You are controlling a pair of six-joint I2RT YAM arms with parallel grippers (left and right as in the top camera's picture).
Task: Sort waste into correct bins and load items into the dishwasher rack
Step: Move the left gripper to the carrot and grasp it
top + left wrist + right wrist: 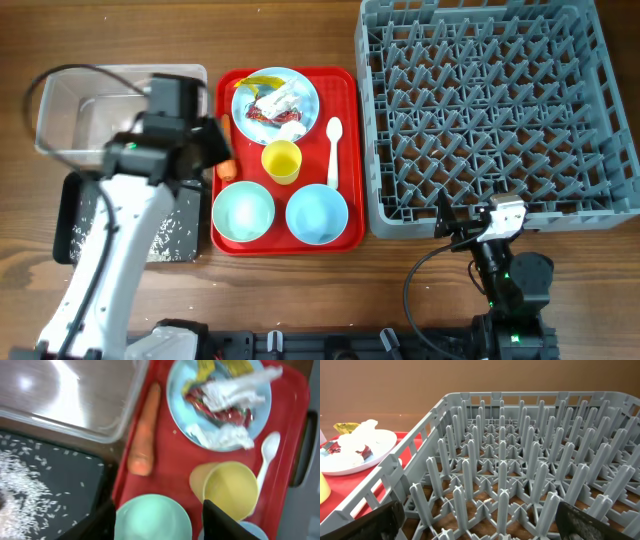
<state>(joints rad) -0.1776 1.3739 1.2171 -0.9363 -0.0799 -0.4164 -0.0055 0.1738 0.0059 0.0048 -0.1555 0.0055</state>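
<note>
Left gripper [159, 506]: jaws apart, nothing between them. It hangs over the 9 o'clock edge of the red tray [345, 120], with the bowl [243, 210] further toward 6.

Carrot [142, 435] lies loose on the red tray along that 9 o'clock edge, thin end toward 12, just beside the tub [70, 90] wall. Can't tell if they touch.

Table [300, 290] layout, overhead:
- Tub at 10.
- Black tray [75, 205] at 8, rice [22, 477] scattered over it. The left arm [120, 240] crosses above it.
- Red tray at centre.
- Rack [560, 213] at 2.

On the red tray:
- Plate [245, 105] at 12, carrying wrappers [215, 407] and tissue [225, 437], with the scrap [262, 80] at its 12 o'clock rim.
- Cup [282, 161] mid-tray, just at 6 of the plate.
- Spoon [333, 150] at 3 of the cup, scoop end toward 12.
- Bowl at 7, second bowl [317, 213] at 5, side by side.

Right gripper [477, 507]: jaws wide apart, holding nothing. It sits at the rack's 6 o'clock wall, just outside it, looking across the upright pegs [502, 475].
</note>
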